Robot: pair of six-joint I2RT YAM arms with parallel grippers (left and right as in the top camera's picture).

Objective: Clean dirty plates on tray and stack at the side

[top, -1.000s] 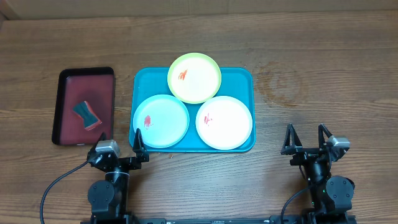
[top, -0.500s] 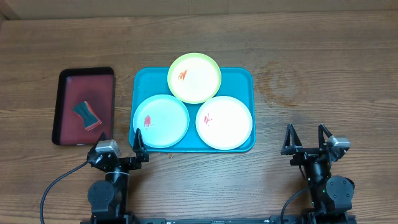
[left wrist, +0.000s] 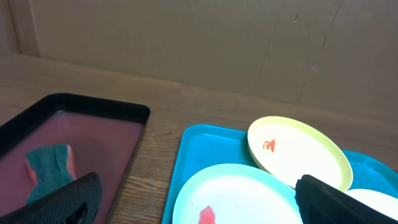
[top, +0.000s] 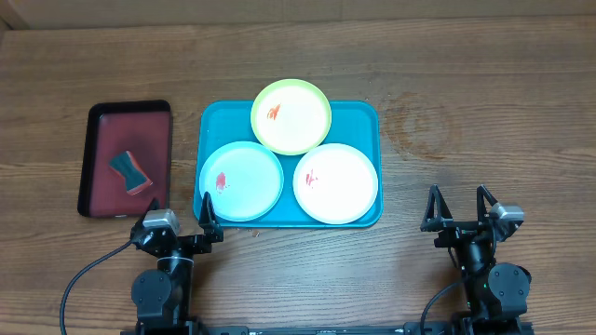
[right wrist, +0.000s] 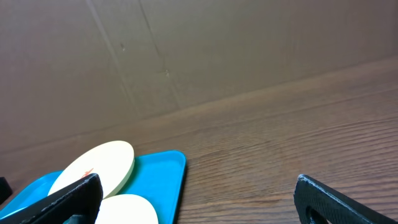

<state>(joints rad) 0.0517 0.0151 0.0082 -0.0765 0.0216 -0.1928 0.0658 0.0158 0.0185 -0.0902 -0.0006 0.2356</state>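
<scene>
Raised above the table, left end effector (top: 180, 212) agape beside tray (top: 368, 116), right end effector (top: 459, 201) agape, apparently empty.

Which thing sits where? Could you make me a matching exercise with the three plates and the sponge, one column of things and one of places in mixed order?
Things
1. yellow-green plate
2. light blue plate
3. white plate
4. sponge

Places, as seen from above
A. in the dark red tray
B. lower right of the blue tray
C. upper middle of the blue tray, reaching over its rim
D. lower left of the blue tray

Pairs: 1-C, 2-D, 3-B, 4-A
</scene>
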